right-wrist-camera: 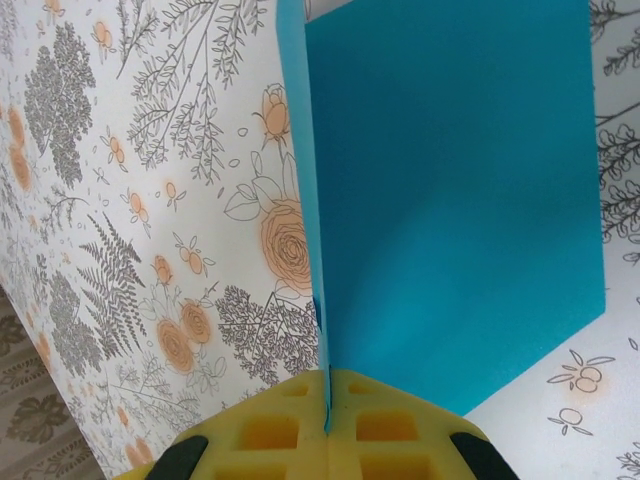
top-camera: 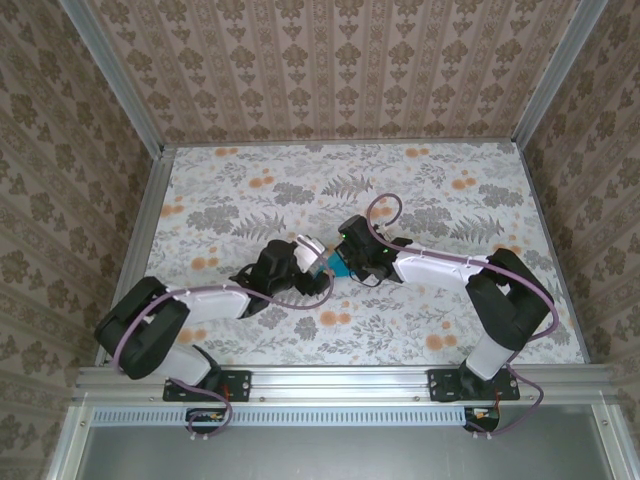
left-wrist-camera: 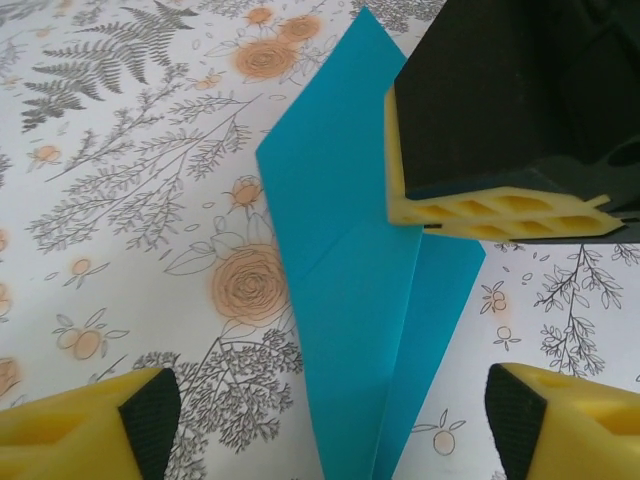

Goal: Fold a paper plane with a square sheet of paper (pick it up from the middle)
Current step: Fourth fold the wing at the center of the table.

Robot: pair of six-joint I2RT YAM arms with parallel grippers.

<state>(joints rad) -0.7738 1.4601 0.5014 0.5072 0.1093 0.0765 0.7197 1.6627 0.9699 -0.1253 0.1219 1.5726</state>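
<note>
The left arm's fingers [left-wrist-camera: 90,435] stand wide apart over the flowered worktop [left-wrist-camera: 130,200], holding nothing. Between them and running away lies the folded blue paper [left-wrist-camera: 350,300], near the middle of the worktop. Beyond, the right arm's fingers [left-wrist-camera: 500,215] are clamped together on the paper at a crease.

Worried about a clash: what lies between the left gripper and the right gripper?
The folded teal paper, seen in the left wrist view: the right gripper is shut on its far part, and its near end runs between the left gripper's open fingers.
</note>
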